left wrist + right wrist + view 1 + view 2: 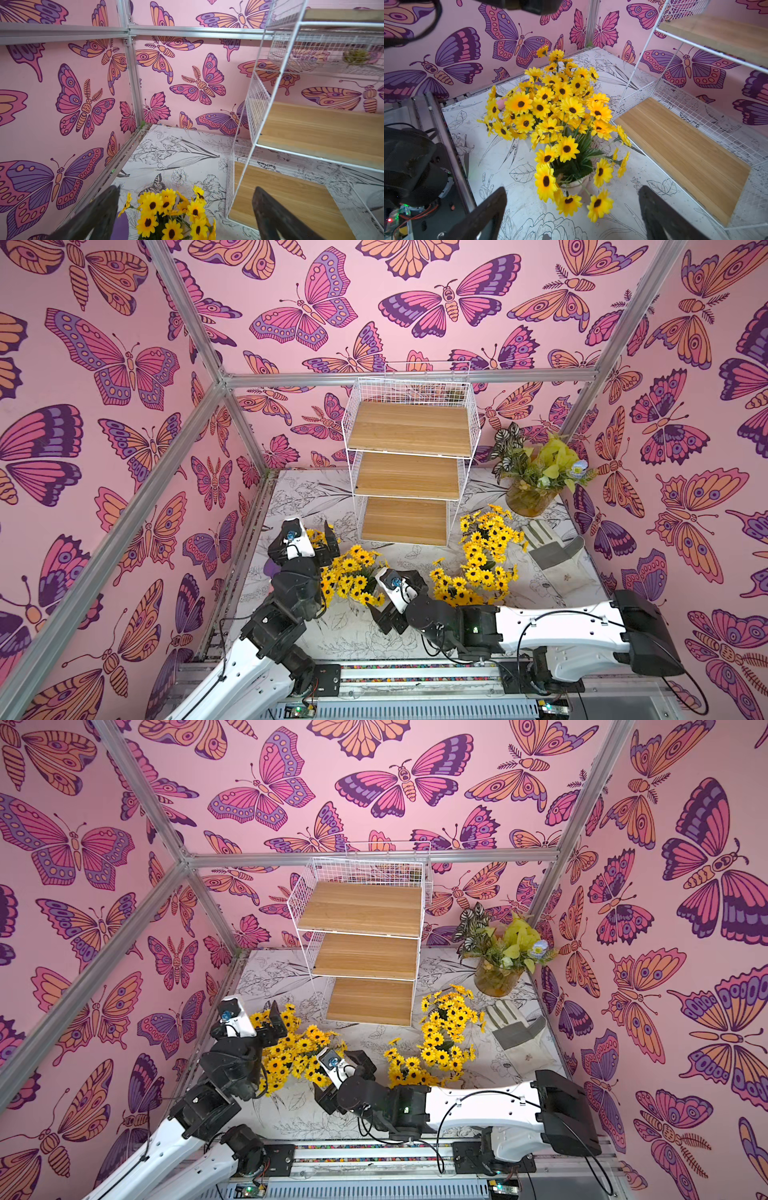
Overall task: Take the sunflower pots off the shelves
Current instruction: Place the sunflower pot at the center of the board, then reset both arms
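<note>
Wide-spread left hand (pixel 187 188) over sunflower pot (pixel 164 209); right hand (pixel 573 188) spread, facing another

A robot test cell: aluminium frame (pixel 291 380), butterfly-print walls (pixel 316 302).

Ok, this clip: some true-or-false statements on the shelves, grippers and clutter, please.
1. The three boards of the shelves are bare; the sunflower pots are on the table. True.
2. The left gripper is shut on a pot. False: it is open, holding nothing.
3. The amber glass vase stands beside the shelves. True.
4. The work glove lies on the top board. False: it lies on the table.
5. The right gripper is open. True.
</note>
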Controlling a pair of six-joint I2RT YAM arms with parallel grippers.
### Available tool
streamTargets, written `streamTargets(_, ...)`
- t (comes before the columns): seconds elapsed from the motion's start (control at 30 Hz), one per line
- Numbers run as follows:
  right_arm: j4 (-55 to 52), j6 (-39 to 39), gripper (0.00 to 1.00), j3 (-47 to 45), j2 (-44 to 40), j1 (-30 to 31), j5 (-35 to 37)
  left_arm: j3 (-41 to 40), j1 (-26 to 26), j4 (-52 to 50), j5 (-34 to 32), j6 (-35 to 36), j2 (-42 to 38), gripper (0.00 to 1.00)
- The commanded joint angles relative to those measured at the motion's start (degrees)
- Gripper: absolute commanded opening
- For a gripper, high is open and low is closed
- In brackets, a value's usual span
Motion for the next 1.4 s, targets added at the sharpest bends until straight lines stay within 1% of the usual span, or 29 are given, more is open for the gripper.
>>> streamTargets(0.0, -3.73, -1.51, 0.99, 2.22, -1.59, 0.42, 3.02, 1.87, 8.3, 1.16, 10.04, -4.29, 3.59, 1.0)
streamTargets(0.13, -5.51, -3.02, 0.99, 2.75, -2.61, 0.38, 4.09, 2.3, 20.44, 4.35, 16.84, -8.65, 9.59, 1.0)
streamTargets(0.23, -7.3, -4.07, 0.99, 3.7, -3.27, 0.33, 4.66, 3.44, 28.35, 4.77, 20.87, -13.4, 15.55, 1.0)
streamTargets(0.3, -8.22, -4.87, 0.99, 4.31, -3.71, 0.1, 4.63, 3.41, 31.74, 6.85, 22.24, -14.23, 19.86, 1.0)
streamTargets(0.4, -9.58, -5.04, 0.99, 5.11, -4.13, -0.61, 5.02, 3.73, 35.6, 8.6, 21.54, -15.67, 25.23, 1.0)
streamTargets(0.5, -10.23, -5.2, 0.99, 5.25, -4.83, -1.37, 4.68, 4.03, 38.22, 10.94, 19.83, -14.81, 29.13, 1.0)
streamTargets(0.63, -10.66, -5.01, 0.99, 4.81, -5.5, -2.69, 3.93, 6.72, 43.06, 9.72, 20.91, -15.1, 33.25, 1.0)
streamTargets(0.7, -10.97, -4.51, 0.99, 4.64, -5.81, -3.25, 3.61, 8.94, 45.68, 7.82, 20.7, -15.3, 36.29, 1.0)
streamTargets(0.8, -10.6, -4.5, 0.99, 4.09, -6.5, -3.56, 3.57, 11.02, 49.82, 6.35, 22.63, -15.55, 41.47, 1.0)
streamTargets(0.87, -10.29, -4.59, 0.99, 3.53, -6.94, -3.85, 3.69, 11.71, 51.3, 5.97, 22.63, -14.72, 43.77, 1.0)
streamTargets(0.97, -10.4, -4.34, 0.99, 3.23, -7.25, -4.93, 3.0, 12.38, 51.75, 6.15, 23.04, -12.66, 47.58, 1.0)
streamTargets(1.1, -12.85, -2.52, 0.99, 3.91, -7.84, -7.95, -0.74, 12.16, 51.74, 6.07, 24.23, -12.06, 51.3, 1.0)
streamTargets(1.27, -14.39, -0.65, 0.99, 3.76, -9.31, -12.22, -4.65, 12.79, 51.39, 3.77, 24.12, -10.07, 52.25, 0.99)
streamTargets(1.37, -15.0, 0.31, 0.99, 3.93, -9.53, -14.61, -5.75, 14.31, 51.39, -0.12, 26.44, -9.7, 52.91, 0.99)
